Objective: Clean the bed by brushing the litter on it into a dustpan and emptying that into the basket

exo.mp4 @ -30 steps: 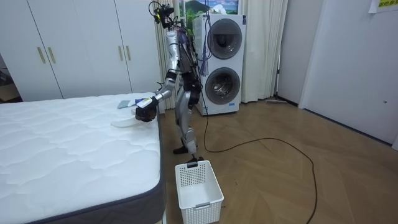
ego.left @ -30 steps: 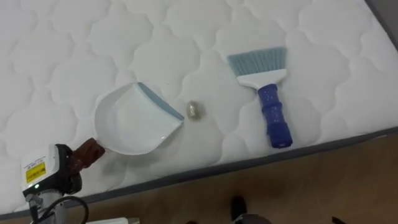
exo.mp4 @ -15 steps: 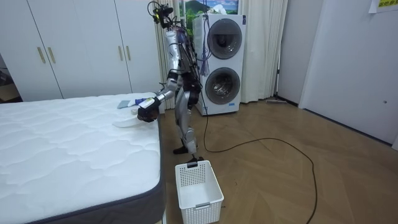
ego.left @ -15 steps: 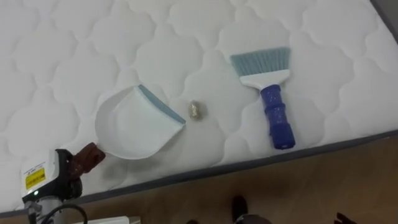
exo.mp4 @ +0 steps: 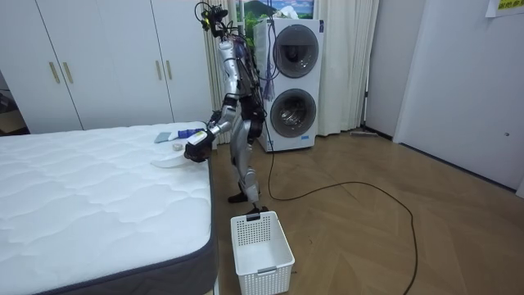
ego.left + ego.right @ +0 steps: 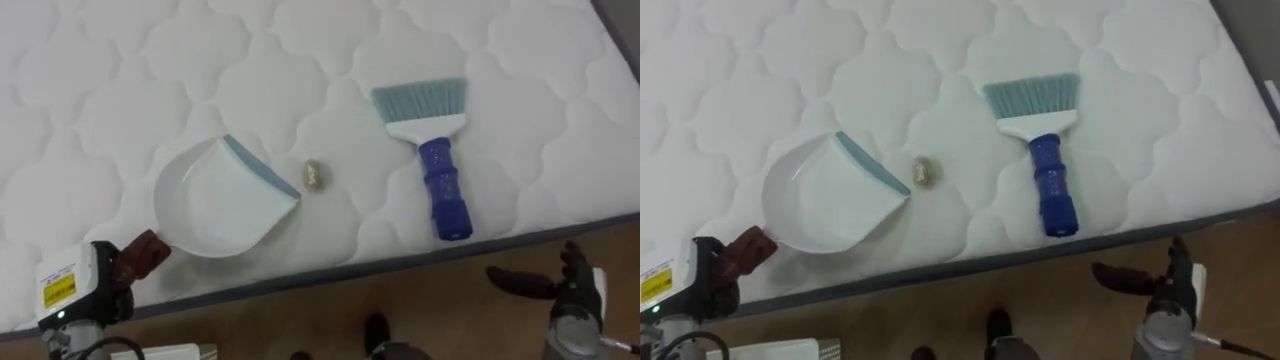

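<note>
A white dustpan (image 6: 215, 200) with a blue lip lies on the white quilted mattress (image 6: 300, 60), its mouth facing right. My left hand (image 6: 138, 253) is at its rear, near the bed's edge, fingers curled round the dustpan's handle. Just off the lip sits a small crumpled scrap (image 6: 313, 176). Further right lies a hand brush (image 6: 440, 170) with a blue handle and pale blue bristles, handle toward me. My right hand (image 6: 528, 283) hovers over the floor below the brush, fingers straight, touching nothing. In the room view I stand at the bed's side by its far corner.
The mattress's grey edge (image 6: 480, 245) runs across the bottom, with wooden floor (image 6: 420, 300) below it. In the room view a white laundry basket (image 5: 262, 243) stands on the floor near the bed's corner, and stacked washing machines (image 5: 292, 82) are behind me.
My right hand has come into view at the lower right, over the floor. The left hand and dustpan have shifted only slightly toward me.
</note>
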You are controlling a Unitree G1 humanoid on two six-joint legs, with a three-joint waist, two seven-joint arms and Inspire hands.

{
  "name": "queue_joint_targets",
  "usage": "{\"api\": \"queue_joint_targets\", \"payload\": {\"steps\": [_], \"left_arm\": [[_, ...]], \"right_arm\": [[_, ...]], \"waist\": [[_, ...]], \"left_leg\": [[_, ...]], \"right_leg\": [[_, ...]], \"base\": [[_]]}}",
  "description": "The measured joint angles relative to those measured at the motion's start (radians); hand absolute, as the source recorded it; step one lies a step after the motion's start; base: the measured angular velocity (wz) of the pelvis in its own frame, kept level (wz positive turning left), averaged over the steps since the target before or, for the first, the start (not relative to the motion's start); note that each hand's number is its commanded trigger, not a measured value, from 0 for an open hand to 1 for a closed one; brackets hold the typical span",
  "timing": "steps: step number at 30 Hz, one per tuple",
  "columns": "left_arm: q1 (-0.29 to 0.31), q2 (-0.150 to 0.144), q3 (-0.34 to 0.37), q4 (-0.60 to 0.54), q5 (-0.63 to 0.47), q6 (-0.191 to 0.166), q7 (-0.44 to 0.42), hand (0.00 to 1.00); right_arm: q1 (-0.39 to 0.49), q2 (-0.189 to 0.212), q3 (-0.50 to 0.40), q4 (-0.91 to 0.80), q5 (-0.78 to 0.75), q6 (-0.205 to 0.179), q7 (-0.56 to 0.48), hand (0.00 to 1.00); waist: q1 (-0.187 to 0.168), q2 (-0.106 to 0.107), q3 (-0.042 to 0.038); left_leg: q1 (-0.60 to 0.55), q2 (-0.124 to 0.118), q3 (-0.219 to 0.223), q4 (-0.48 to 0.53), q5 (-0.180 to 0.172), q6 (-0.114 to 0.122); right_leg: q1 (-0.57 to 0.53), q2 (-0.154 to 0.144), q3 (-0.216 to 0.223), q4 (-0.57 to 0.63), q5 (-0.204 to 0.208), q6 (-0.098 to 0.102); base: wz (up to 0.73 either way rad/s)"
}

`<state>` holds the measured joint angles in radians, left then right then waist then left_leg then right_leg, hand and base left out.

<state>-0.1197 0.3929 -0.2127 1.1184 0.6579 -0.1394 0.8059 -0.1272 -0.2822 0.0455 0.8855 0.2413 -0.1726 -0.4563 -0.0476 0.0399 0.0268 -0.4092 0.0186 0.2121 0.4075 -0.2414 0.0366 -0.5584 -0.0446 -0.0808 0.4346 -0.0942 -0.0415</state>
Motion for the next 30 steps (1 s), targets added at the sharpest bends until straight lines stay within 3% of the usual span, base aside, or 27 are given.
{"api": "queue_joint_targets", "payload": {"steps": [10, 19, 30], "left_arm": [[0.002, 0.000, -0.029, -0.039, 0.001, 0.023, 0.007, 1.00], [-0.030, 0.000, -0.038, -0.027, 0.001, 0.024, -0.032, 1.00], [-0.047, 0.000, -0.039, 0.014, -0.038, 0.020, -0.068, 1.00]], "right_arm": [[-0.011, 0.000, 0.019, -0.152, -0.093, -0.051, -0.201, 0.00], [-0.017, -0.001, 0.085, -0.192, -0.238, -0.089, -0.242, 0.00], [-0.046, 0.003, 0.130, -0.192, -0.245, -0.101, -0.245, 0.00]], "waist": [[0.027, 0.000, 0.0000], [0.027, -0.004, 0.0029], [0.031, -0.003, 0.0056]], "left_leg": [[0.002, 0.002, 0.006, -0.010, 0.002, 0.002], [0.000, -0.002, 0.006, -0.002, 0.006, 0.008], [-0.002, -0.002, 0.015, -0.017, 0.006, 0.009]], "right_leg": [[-0.001, 0.000, 0.001, -0.001, -0.003, 0.000], [-0.001, -0.018, -0.001, 0.015, -0.017, 0.009], [-0.014, -0.016, -0.001, 0.015, -0.018, 0.009]], "base": [[0.00], [0.05], [-0.03]]}}
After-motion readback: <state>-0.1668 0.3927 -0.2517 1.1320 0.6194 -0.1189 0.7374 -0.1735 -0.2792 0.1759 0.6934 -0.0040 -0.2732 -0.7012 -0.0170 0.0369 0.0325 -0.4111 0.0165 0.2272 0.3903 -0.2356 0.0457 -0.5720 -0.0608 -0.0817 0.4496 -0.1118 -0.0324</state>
